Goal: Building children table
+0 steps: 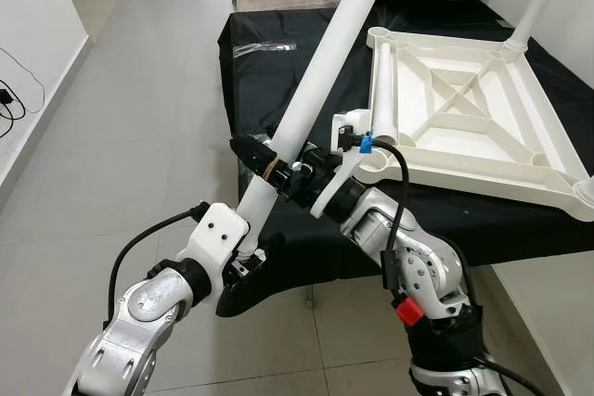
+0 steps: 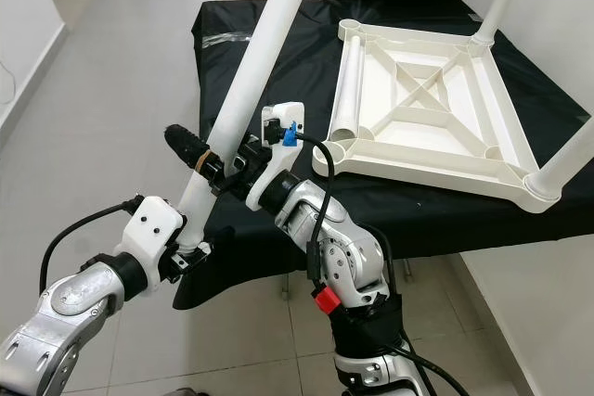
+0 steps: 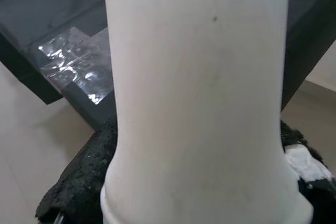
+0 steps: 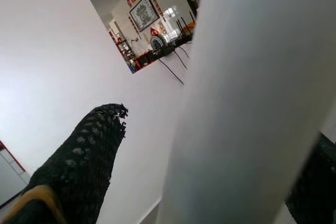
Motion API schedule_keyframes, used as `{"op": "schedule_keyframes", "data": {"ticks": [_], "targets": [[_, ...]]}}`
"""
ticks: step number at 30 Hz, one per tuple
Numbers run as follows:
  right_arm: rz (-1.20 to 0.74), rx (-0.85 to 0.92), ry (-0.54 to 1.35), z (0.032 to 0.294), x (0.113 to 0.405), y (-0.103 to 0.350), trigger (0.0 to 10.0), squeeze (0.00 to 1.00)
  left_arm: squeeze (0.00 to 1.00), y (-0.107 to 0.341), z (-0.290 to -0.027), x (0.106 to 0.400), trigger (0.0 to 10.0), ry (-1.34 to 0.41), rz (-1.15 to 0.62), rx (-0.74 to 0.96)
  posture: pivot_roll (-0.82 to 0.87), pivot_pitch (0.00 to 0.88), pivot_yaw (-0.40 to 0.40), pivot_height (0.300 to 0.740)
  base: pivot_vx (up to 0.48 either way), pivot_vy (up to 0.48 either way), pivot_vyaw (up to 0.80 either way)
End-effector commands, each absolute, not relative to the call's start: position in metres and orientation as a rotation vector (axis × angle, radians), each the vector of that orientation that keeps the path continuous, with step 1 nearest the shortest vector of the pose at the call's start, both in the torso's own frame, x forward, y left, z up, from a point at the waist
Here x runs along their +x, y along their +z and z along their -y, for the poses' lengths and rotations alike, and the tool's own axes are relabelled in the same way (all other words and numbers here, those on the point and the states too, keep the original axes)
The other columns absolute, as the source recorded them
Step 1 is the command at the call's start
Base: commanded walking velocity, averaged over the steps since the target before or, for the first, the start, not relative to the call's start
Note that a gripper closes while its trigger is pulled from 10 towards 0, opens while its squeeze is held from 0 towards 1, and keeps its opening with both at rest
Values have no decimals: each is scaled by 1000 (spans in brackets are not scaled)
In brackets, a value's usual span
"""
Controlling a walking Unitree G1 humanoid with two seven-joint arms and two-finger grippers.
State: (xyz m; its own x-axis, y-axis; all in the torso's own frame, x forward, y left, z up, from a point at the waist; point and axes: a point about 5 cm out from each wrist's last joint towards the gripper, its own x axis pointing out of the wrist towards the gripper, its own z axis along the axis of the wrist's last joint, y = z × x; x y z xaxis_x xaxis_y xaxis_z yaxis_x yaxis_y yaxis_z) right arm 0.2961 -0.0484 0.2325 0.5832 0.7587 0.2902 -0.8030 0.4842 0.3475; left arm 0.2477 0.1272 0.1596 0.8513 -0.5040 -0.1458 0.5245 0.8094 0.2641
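I hold the long white plastic tube leg (image 1: 320, 71) in the left claw: the left gripper (image 1: 249, 249) clamps its lower end, the right gripper (image 1: 278, 166) is open around it just above. Its long axis slants up, far and rightward, near the upturned white plastic tabletop (image 1: 464, 108) on the black-draped table (image 1: 269, 62). Step in hand, I judge: carrying the leg. Next: lower end into a corner socket (image 1: 379, 36).
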Motion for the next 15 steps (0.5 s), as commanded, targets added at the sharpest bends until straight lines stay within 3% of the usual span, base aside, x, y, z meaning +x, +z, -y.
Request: {"op": "schedule_keyframes", "data": {"ticks": [1,15], "targets": [[89,491,977,43,291,232,10000,0,0,156,-124,247,10000,-566,-71,323,122,131,-32,740,0,0,0],[47,495,1000,36,286,227,10000,0,0,152,-113,242,10000,-621,-61,334,123,124,-31,740,0,0,0]]}}
